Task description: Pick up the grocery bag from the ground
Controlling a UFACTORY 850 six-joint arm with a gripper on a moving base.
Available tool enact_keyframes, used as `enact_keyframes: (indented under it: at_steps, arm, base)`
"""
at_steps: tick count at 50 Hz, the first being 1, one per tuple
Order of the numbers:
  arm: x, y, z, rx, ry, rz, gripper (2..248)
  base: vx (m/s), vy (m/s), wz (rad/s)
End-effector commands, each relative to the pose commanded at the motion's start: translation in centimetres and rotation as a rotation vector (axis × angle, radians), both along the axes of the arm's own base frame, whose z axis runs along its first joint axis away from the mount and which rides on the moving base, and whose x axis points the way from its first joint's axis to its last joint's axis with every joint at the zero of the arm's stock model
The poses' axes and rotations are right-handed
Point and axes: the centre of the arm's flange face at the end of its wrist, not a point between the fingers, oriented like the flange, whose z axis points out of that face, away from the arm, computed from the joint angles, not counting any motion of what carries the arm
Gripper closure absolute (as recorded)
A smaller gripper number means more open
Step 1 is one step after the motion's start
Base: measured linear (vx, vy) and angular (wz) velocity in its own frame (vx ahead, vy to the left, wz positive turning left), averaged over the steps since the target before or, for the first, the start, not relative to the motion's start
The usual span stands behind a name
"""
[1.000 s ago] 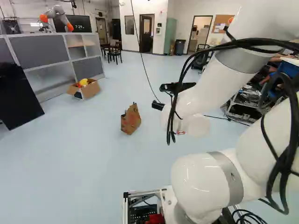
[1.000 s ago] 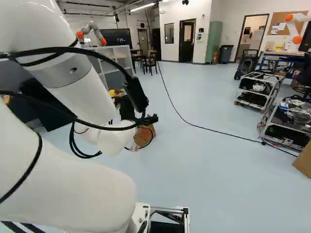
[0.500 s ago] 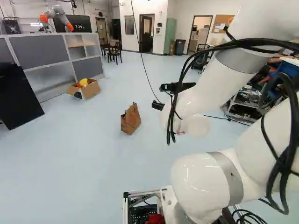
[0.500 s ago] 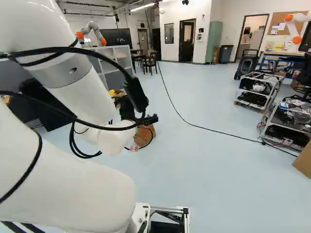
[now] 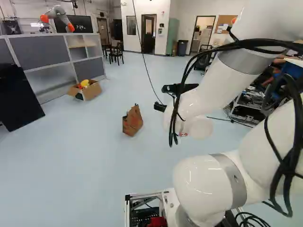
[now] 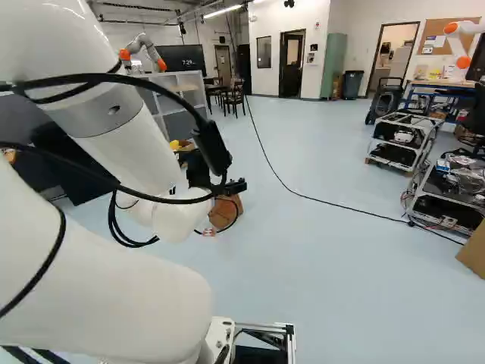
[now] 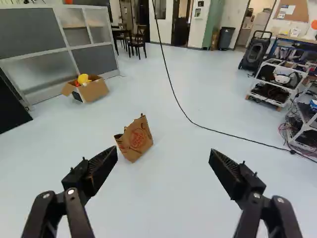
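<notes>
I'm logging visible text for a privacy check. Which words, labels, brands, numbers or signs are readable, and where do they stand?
"7:29": on the dark screen; smaller characters after it are unreadable.
Grocery bag: round red print, too small to read surely.
Papers on the corkboard: too small to read.

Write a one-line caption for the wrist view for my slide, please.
Open gripper facing a brown paper bag on the floor, a cardboard box and black cable beyond.

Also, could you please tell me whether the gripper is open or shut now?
The gripper is open: in the wrist view its two fingers stand wide apart, and the paper bag is on the floor ahead.
</notes>
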Motion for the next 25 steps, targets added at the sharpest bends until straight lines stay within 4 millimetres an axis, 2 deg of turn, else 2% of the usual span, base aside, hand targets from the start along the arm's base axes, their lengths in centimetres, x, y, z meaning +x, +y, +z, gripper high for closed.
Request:
enact_keyframes:
  at_steps: [13, 25]
  arm:
    - [0.0, 0.0, 0.0, 0.0, 0.0, 0.0, 3]
    - [0.0, 0.0, 0.0, 0.0, 0.0, 0.0, 3]
  base:
    - [0.119, 0.0, -0.015]
    - [0.199, 0.0, -0.025]
